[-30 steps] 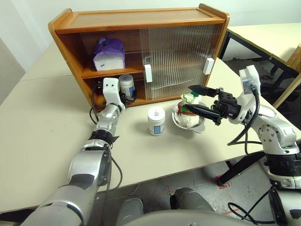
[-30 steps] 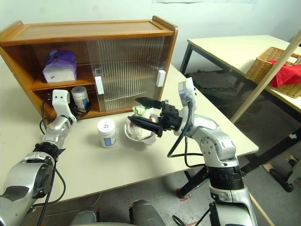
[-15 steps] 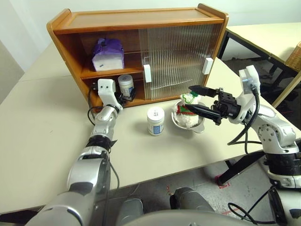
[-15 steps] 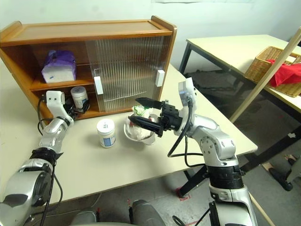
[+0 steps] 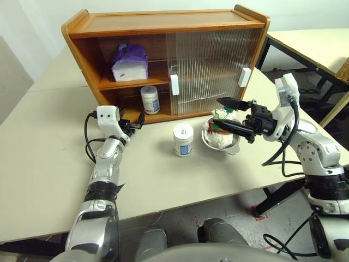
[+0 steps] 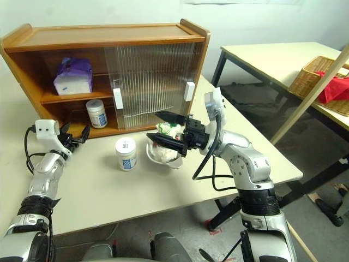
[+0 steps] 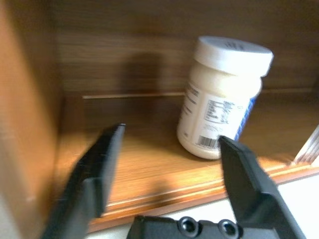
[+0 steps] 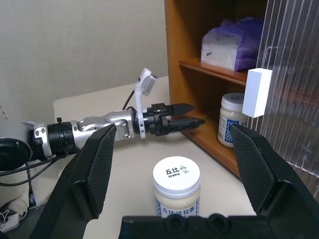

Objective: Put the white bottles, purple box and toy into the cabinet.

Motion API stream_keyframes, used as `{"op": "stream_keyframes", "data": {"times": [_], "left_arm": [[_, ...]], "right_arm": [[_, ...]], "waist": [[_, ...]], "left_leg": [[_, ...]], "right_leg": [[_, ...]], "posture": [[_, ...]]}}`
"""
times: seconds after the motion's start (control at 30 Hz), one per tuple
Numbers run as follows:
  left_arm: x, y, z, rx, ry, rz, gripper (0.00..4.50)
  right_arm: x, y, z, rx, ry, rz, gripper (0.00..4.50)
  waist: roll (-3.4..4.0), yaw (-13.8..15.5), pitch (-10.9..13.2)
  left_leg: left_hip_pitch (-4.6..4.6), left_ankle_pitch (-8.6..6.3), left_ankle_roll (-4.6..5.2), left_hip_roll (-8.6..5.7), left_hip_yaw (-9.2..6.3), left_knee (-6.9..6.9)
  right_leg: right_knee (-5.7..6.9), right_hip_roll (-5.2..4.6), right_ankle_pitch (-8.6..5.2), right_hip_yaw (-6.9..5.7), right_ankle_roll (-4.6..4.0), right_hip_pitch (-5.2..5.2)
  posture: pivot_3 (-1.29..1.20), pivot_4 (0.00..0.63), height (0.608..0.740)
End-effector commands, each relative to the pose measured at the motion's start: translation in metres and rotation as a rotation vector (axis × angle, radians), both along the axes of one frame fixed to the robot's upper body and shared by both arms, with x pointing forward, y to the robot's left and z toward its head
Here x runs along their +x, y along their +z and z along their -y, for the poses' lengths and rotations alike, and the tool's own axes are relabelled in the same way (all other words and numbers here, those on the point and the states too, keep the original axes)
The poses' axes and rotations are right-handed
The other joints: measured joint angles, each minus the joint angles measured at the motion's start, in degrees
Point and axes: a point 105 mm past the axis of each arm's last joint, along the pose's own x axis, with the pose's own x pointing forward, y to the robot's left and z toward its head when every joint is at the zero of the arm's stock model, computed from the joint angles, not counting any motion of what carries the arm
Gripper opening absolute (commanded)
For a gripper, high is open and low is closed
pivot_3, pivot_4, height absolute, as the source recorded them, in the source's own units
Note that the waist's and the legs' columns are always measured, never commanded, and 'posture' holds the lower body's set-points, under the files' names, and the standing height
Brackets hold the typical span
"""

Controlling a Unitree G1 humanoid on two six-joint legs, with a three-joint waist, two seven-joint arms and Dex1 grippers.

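Toy [image 5: 219, 130] in steel bowl [image 5: 233, 147]; cabinet [image 5: 163, 33] door half-open

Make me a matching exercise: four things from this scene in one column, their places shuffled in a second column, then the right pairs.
Things:
1. purple box
2. toy
3. bottle with the lid marked in black
4. other bottle

Places:
A. bottom shelf of the cabinet
B. steel bowl
C. upper shelf of the cabinet
D. table, in front of the cabinet

Pairs: 1-C, 2-B, 3-D, 4-A
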Motion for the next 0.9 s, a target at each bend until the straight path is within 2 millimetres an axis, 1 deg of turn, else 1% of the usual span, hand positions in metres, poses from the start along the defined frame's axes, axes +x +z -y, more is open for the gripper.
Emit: {"op": "stream_keyframes", "data": {"times": [0.03,0.1,0.13,0.23,0.27,0.43,0.7,0.9], "left_arm": [[0.009,-0.001,0.0,-0.031,0.057,-0.02,2.46],[0.015,-0.001,-0.001,-0.033,0.086,-0.023,1.73],[0.018,0.0,0.0,-0.029,0.092,-0.024,1.46],[0.026,0.0,0.003,-0.039,0.107,-0.026,0.29],[0.028,0.0,0.005,-0.046,0.11,-0.029,0.02],[0.039,-0.003,0.01,-0.043,0.109,-0.056,0.02],[0.048,-0.009,0.016,-0.023,0.089,-0.099,0.02],[0.054,-0.007,0.033,-0.015,0.022,-0.11,0.02]], "right_arm": [[0.0,0.004,-0.003,-0.01,0.008,0.007,4.5],[-0.001,0.004,-0.003,-0.013,0.011,0.005,4.5],[-0.001,0.004,-0.003,-0.015,0.012,0.005,4.5],[-0.003,0.004,0.0,-0.02,0.008,0.002,4.5],[-0.003,0.004,0.0,-0.022,0.006,0.001,4.5],[-0.002,0.005,0.0,-0.024,0.0,0.005,4.5],[-0.003,0.005,0.001,-0.025,-0.005,0.008,4.5],[-0.004,0.006,0.003,-0.028,-0.018,0.014,4.5]], "waist": [[0.0,0.15,0.0],[0.0,0.32,0.0],[0.0,0.35,0.0],[0.0,0.31,0.0],[-0.01,0.29,0.0],[-0.01,0.16,0.01],[-0.01,-0.1,0.01],[-0.02,-0.36,0.01]], "left_leg": [[0.01,0.0,0.0,0.0,0.0,0.0],[0.01,0.01,0.01,0.0,-0.01,0.02],[0.02,0.02,0.02,0.0,-0.01,0.03],[0.1,0.02,0.02,0.0,0.0,0.04],[0.12,0.02,0.02,0.0,0.0,0.04],[0.15,0.03,0.02,0.0,0.0,0.03],[0.15,0.04,0.05,0.0,0.0,0.02],[0.13,0.05,0.06,0.0,0.0,0.02]], "right_leg": [[0.0,0.0,0.02,0.0,-0.03,0.01],[0.0,0.0,0.06,0.0,-0.08,0.01],[0.0,0.0,0.08,0.01,-0.11,0.02],[0.0,-0.01,0.1,0.02,-0.12,0.09],[0.0,0.0,0.1,0.02,-0.12,0.09],[0.0,-0.01,0.09,0.02,-0.11,0.11],[0.0,-0.01,0.08,0.02,-0.06,0.11],[-0.03,-0.01,0.06,0.03,-0.03,0.1]], "posture": [[-0.11,0.0,0.74],[-0.11,0.0,0.74],[-0.11,0.0,0.74],[-0.12,0.0,0.74],[-0.12,0.0,0.74],[-0.13,0.0,0.74],[-0.14,0.0,0.74],[-0.16,0.0,0.74]]}}
